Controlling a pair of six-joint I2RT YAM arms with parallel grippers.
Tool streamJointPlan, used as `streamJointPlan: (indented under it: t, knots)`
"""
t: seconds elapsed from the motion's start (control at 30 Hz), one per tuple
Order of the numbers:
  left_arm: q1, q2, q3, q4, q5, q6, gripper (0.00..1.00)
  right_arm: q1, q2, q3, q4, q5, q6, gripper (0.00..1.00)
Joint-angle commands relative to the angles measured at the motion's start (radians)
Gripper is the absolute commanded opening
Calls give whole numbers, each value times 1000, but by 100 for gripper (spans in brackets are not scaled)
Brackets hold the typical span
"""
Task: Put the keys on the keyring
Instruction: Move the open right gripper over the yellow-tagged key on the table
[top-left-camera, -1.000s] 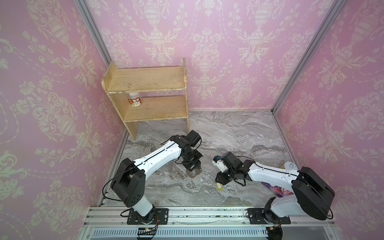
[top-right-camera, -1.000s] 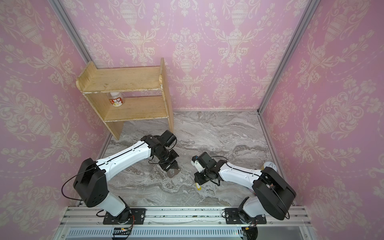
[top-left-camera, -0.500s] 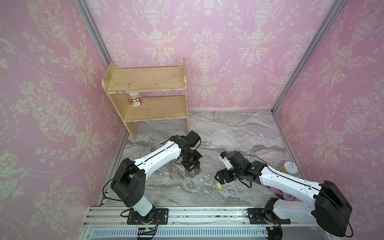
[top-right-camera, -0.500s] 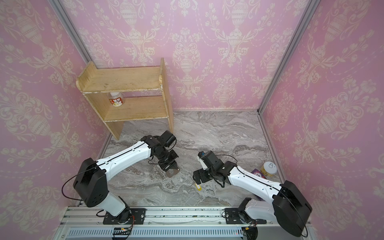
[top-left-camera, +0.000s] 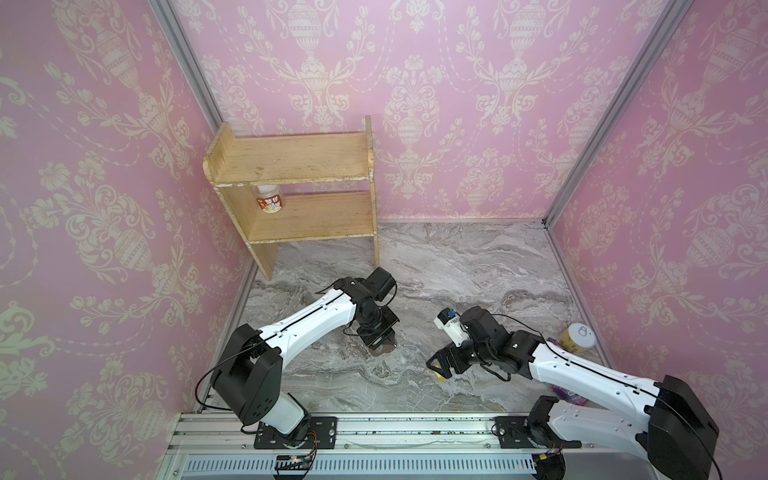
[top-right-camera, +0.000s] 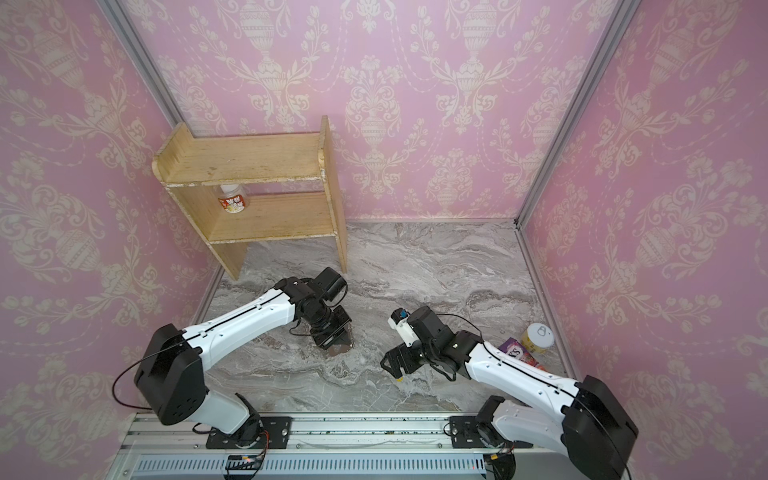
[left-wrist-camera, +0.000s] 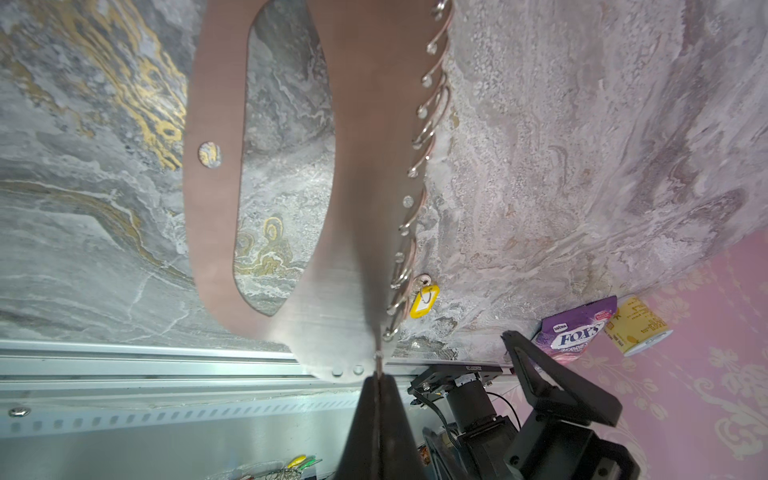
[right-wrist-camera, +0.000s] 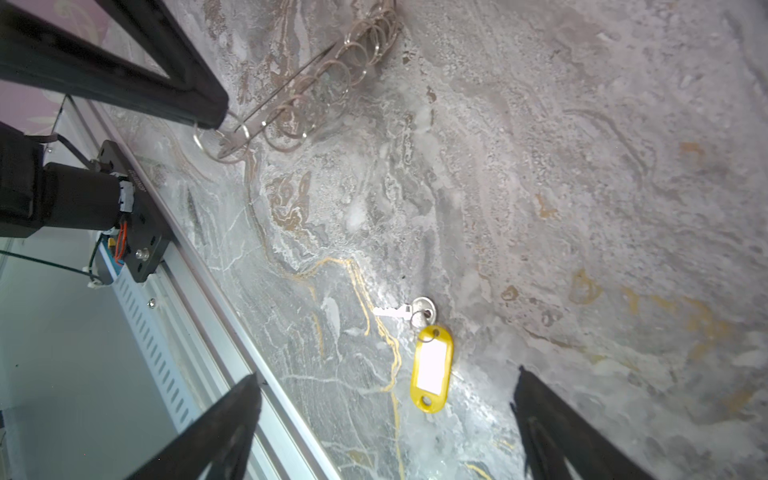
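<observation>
Your left gripper (left-wrist-camera: 377, 376) is clamping shut on one end of the flat brownish metal keyring plate (left-wrist-camera: 357, 174), with its oval cut-out and its row of small silver rings (left-wrist-camera: 417, 144). It is holding the plate over the grey marble tabletop (top-left-camera: 457, 266), left of the middle. Your right gripper (right-wrist-camera: 386, 374) is hovering with its jaws spread wide, gripping nothing. The small silver key (right-wrist-camera: 415, 311), joined to its yellow plastic tag (right-wrist-camera: 432, 368), is lying flat on the marble below those jaws, near the front edge and apart from the rings.
</observation>
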Motion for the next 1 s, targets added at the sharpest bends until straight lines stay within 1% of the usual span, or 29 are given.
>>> streamJointPlan:
  t: [0.0,0.03,0.13,0.2,0.27,0.37,0.43,0.5,0.57,0.63,0.7,0.83,0.97]
  knots:
    - [10,-40,-37,7,-34,19,0,47,93,85,-111,35,-132,67]
    - [9,-44,-42,14,-34,18,0,54,129,99,-115,24,-138,65]
    - [12,-49,-54,21,-28,28,0,164,223,130,-100,166,-146,62]
    - [16,-57,-61,17,-27,39,0,225,290,142,-84,217,-168,59]
    - [27,-67,-70,13,-22,46,0,276,325,147,-70,300,-175,63]
    - [49,-81,-87,3,-12,67,0,291,346,188,-99,391,-179,63]
    - [61,-85,-97,-1,-3,81,0,289,361,255,-152,418,-228,64]
    - [71,-85,-107,3,5,93,0,288,417,367,-278,473,-302,65]
    - [79,-83,-114,12,15,103,0,280,462,431,-370,513,-359,67]
    - [88,-79,-115,20,23,111,0,257,480,434,-403,507,-389,68]
    - [98,-79,-115,22,30,120,0,223,481,418,-419,465,-387,69]
    - [113,-85,-120,22,31,137,0,177,469,407,-458,399,-397,75]
    - [116,-69,-133,48,45,132,0,147,490,398,-482,379,-408,77]
